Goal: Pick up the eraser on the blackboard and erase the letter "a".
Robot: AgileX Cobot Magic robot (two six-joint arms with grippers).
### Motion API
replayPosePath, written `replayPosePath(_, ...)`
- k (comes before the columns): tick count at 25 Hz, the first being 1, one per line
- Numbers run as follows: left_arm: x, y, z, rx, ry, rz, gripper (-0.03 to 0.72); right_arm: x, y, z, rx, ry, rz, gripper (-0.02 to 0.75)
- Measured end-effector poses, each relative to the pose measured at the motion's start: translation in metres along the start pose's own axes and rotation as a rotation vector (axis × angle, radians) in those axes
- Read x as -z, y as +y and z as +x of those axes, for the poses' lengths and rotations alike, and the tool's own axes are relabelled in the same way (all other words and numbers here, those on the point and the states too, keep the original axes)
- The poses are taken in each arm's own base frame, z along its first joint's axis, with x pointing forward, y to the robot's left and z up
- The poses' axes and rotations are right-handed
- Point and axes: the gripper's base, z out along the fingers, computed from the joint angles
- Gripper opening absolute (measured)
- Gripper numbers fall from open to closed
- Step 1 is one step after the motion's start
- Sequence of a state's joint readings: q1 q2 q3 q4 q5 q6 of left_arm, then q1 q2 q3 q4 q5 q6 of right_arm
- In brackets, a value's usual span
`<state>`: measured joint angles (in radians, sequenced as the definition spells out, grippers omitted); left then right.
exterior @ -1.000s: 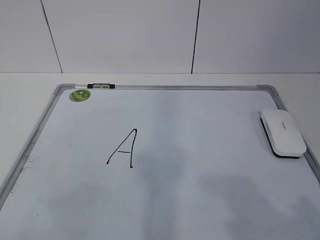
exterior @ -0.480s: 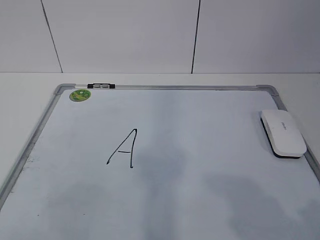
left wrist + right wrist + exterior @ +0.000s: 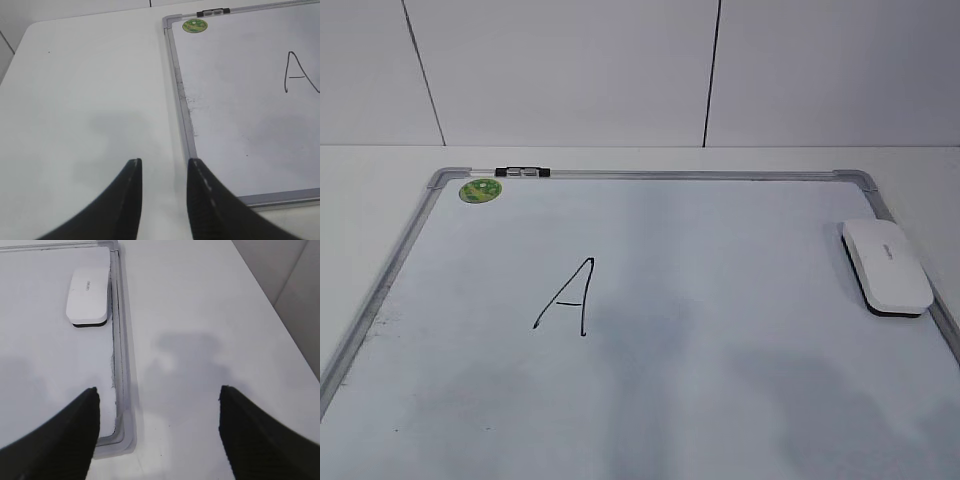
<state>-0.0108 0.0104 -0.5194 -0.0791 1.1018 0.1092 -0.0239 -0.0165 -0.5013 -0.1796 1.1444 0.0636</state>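
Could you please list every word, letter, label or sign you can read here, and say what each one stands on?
"A": one handwritten capital letter in black marker on the blackboard.
Small grey marking on top of the eraser: too small to read.
Print on the round green sticker at the board's corner: too blurred to read.
Black-and-white clip on the top frame: no legible text.

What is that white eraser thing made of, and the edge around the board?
The eraser looks like smooth white plastic: it has a soft sheen and rounded corners. A thin dark layer under it may be felt. The blackboard has a frame that looks like metal, silver-grey and slightly shiny, with rounded corner pieces, though these could be plastic.
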Motion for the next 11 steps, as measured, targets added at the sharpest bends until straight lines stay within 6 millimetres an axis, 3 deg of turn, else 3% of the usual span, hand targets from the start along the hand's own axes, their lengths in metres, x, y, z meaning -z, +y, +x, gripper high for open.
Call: replayPosePath(11,0.0000,0.0000,0.0000,0.000,0.000,0.000,0.235,0.0000,0.0000,0.0000,0.000,0.000,0.000,0.593)
